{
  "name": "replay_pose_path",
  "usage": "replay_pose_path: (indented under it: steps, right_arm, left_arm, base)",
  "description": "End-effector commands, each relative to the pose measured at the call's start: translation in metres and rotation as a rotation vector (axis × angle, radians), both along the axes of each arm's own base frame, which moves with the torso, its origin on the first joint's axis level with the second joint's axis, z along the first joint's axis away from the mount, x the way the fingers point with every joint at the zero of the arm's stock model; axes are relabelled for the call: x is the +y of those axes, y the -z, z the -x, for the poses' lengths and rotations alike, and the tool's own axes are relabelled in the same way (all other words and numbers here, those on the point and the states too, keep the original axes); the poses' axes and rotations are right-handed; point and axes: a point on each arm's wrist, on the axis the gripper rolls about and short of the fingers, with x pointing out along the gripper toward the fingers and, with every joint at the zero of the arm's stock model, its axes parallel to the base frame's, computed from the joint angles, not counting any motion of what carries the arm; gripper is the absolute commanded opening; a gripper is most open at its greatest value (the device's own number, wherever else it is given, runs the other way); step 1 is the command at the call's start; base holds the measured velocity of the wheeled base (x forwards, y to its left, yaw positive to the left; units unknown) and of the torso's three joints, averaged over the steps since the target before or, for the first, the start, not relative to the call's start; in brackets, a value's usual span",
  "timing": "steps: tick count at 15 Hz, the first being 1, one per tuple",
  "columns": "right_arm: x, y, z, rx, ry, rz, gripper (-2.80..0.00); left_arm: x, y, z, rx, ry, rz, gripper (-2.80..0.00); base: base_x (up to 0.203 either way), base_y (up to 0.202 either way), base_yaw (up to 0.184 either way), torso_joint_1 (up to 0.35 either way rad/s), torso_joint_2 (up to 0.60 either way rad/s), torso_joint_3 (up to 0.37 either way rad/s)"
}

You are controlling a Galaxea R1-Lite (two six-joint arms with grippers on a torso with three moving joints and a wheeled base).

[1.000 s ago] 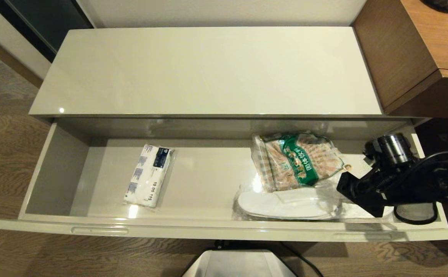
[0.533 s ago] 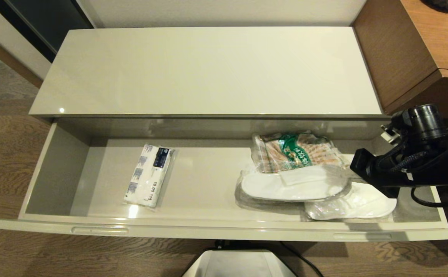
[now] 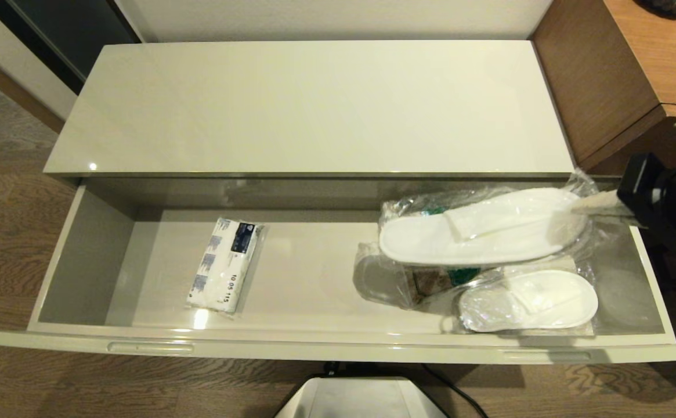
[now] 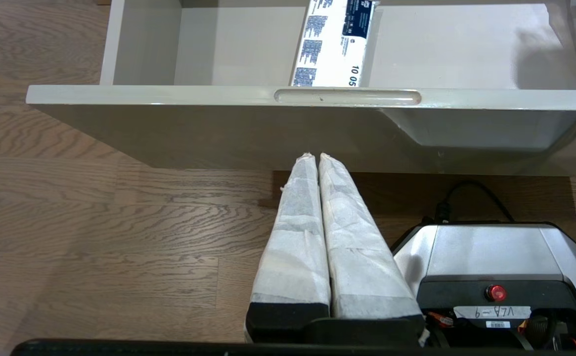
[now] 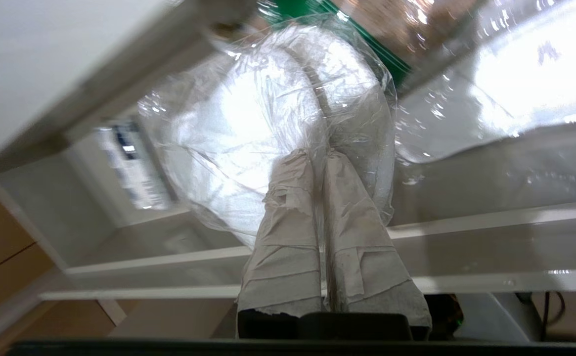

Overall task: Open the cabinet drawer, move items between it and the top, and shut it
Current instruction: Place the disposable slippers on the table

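Note:
The cabinet drawer (image 3: 338, 342) stands pulled fully out below the glossy top (image 3: 314, 104), which is bare. My right gripper (image 3: 582, 203) is shut on the edge of a clear bag of white slippers (image 3: 477, 229), which hangs above the drawer's right end; the wrist view shows the fingers (image 5: 288, 198) pinching the plastic (image 5: 248, 113). Under it the brown-patterned packet (image 3: 430, 278) is mostly hidden, only its green label (image 5: 367, 44) peeking out. A second bagged slipper (image 3: 529, 299) lies on the drawer floor. My left gripper (image 4: 316, 157) is shut and empty, below the drawer front.
A white tissue pack with a dark blue label (image 3: 224, 264) lies left of centre in the drawer. The brown wood-grain desk (image 3: 622, 75) stands close on the right of the cabinet. My base (image 3: 361, 397) sits on the floor before the drawer front.
My right gripper has risen and drawn back to the right, lifting the slipper bag off the drawer floor. The bag now hangs over the packet, and the second slipper is uncovered.

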Motion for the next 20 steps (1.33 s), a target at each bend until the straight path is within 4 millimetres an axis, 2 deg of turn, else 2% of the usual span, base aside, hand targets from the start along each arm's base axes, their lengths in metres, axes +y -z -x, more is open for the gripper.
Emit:
replay_pose_path:
  steps: [1, 4, 6, 7, 9, 12, 14, 15, 17, 20]
  right_arm:
    - [-0.003, -0.047, 0.031, -0.119, -0.014, -0.022, -2.80]
    - [-0.003, -0.082, 0.037, -0.190, -0.015, -0.029, -2.80]
    - [0.000, -0.107, 0.025, -0.245, -0.005, -0.034, -2.80]
    - [0.003, -0.115, 0.011, -0.256, 0.016, -0.024, -2.80]
    - [0.012, -0.104, -0.041, -0.223, 0.074, 0.052, -2.80]
    - [0.020, -0.057, -0.130, -0.199, 0.178, 0.221, -2.80]
    - [0.012, -0.025, -0.180, -0.236, 0.270, 0.350, -2.80]
    - [0.006, -0.013, -0.200, -0.275, 0.314, 0.431, 0.00]
    - [-0.002, -0.001, -0.221, -0.327, 0.367, 0.527, 0.00]
    - [-0.003, -0.017, -0.211, -0.366, 0.373, 0.511, 0.00]
  left_arm:
    - [0.000, 0.000, 0.000, 0.001, -0.001, 0.000, -2.80]
    - [0.000, 0.000, 0.000, 0.001, -0.001, 0.000, -2.80]
    - [0.000, 0.000, 0.000, 0.001, -0.001, 0.000, -2.80]
    - [0.000, 0.000, 0.000, 0.001, -0.001, 0.000, -2.80]
    - [0.000, 0.000, 0.000, 0.001, -0.001, 0.000, -2.80]
    - [0.000, 0.000, 0.000, 0.001, -0.001, 0.000, -2.80]
    - [0.000, 0.000, 0.000, 0.001, -0.002, 0.000, -2.80]
    - [0.000, 0.000, 0.000, 0.001, -0.001, 0.000, -2.80]
    - [0.000, 0.000, 0.000, 0.001, -0.001, 0.000, -2.80]
    - [0.000, 0.000, 0.000, 0.001, -0.001, 0.000, -2.80]
  base:
    - [0.000, 0.000, 0.000, 0.000, 0.00, 0.000]
    - [0.000, 0.000, 0.000, 0.000, 0.00, 0.000]
    - [0.000, 0.000, 0.000, 0.000, 0.00, 0.000]
    - [0.000, 0.000, 0.000, 0.000, 0.00, 0.000]
    - [0.000, 0.000, 0.000, 0.000, 0.00, 0.000]
    - [0.000, 0.000, 0.000, 0.000, 0.00, 0.000]
    - [0.000, 0.000, 0.000, 0.000, 0.00, 0.000]
    - [0.000, 0.000, 0.000, 0.000, 0.00, 0.000]
    - [0.000, 0.000, 0.000, 0.000, 0.00, 0.000]
    - [0.000, 0.000, 0.000, 0.000, 0.00, 0.000]
